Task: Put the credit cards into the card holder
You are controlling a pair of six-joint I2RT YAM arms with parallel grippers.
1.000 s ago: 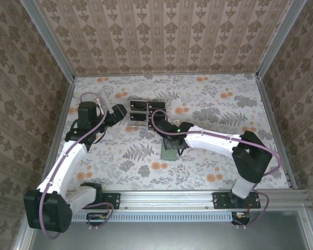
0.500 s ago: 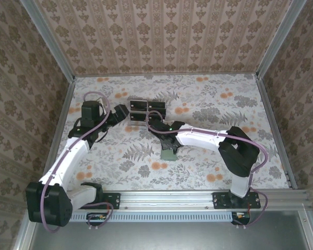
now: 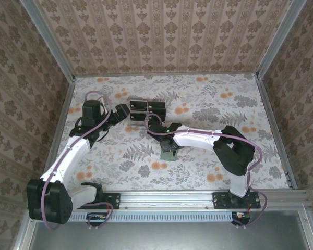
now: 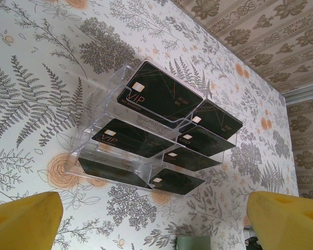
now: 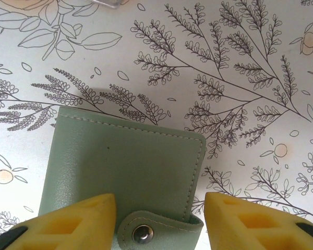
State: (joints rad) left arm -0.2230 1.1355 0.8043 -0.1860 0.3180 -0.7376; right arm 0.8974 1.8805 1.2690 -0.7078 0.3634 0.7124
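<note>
Several black credit cards (image 4: 159, 96) sit in the slots of a clear plastic rack (image 4: 96, 112) at the back middle of the table (image 3: 147, 108). My left gripper (image 4: 156, 224) is open just short of the rack's near side, its yellow fingertips (image 4: 21, 219) wide apart; in the top view it (image 3: 124, 112) is left of the rack. The grey-green card holder (image 5: 125, 161) lies flat and snapped shut. My right gripper (image 5: 159, 224) hangs open low over its strap end, one finger (image 5: 68, 224) above the holder, the other (image 5: 250, 221) past its right edge. From above, the holder (image 3: 169, 154) lies under that gripper (image 3: 168, 147).
The table (image 3: 208, 104) has a fern-and-flower print and is walled by patterned panels. An aluminium rail (image 3: 167, 200) carrying both arm bases runs along the near edge. The right arm's link stretches across the middle, right of the holder.
The right arm has folded further left while its gripper stays over the card holder, and its jaws have narrowed. The left gripper has edged slightly toward the rack.
</note>
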